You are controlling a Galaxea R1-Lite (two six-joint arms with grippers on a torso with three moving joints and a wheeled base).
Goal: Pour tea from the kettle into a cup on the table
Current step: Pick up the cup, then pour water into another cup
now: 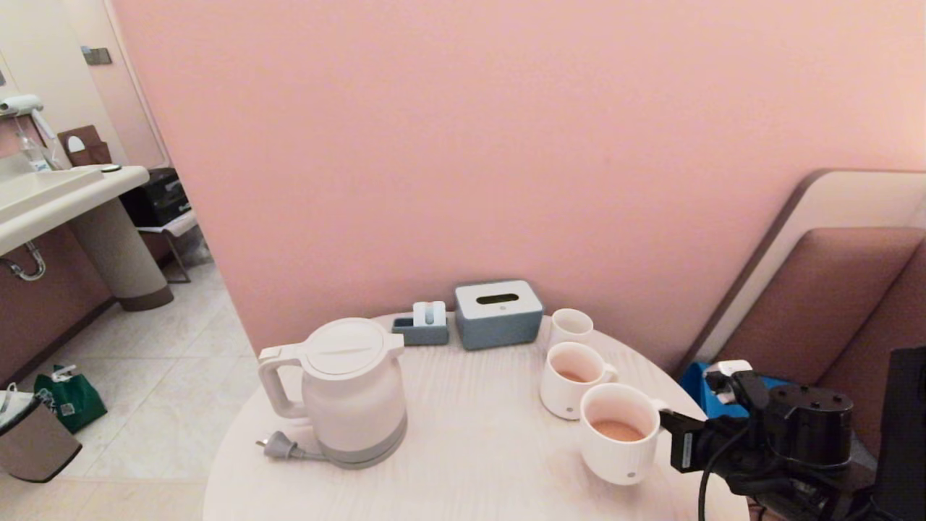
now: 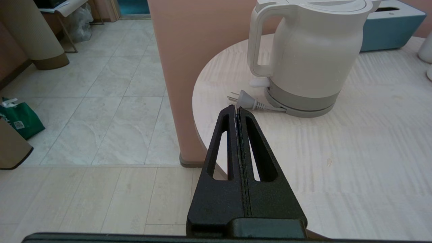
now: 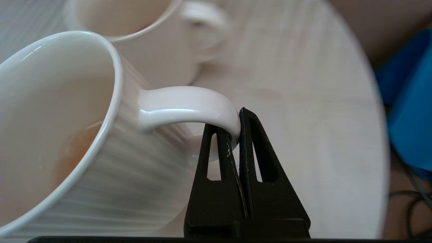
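The white kettle (image 1: 354, 391) stands upright on the left of the round table (image 1: 470, 463), its handle facing left and its grey plug (image 2: 244, 100) lying beside its base. The nearest cup (image 1: 620, 434) is held up off the table at the front right and holds reddish-brown tea (image 1: 617, 431). My right gripper (image 3: 236, 123) is shut on this cup's handle (image 3: 189, 108), reaching in from the right. My left gripper (image 2: 235, 108) is shut on nothing, high over the table's front left edge, just short of the plug and the kettle (image 2: 307, 57). It is out of the head view.
A second mug (image 1: 575, 380) with a little tea stands just behind the held cup, and a smaller handleless cup (image 1: 570, 327) behind that. A blue-grey tissue box (image 1: 498, 312) and a small holder (image 1: 423, 325) sit by the pink wall. A blue object (image 1: 694, 383) lies off the table's right edge.
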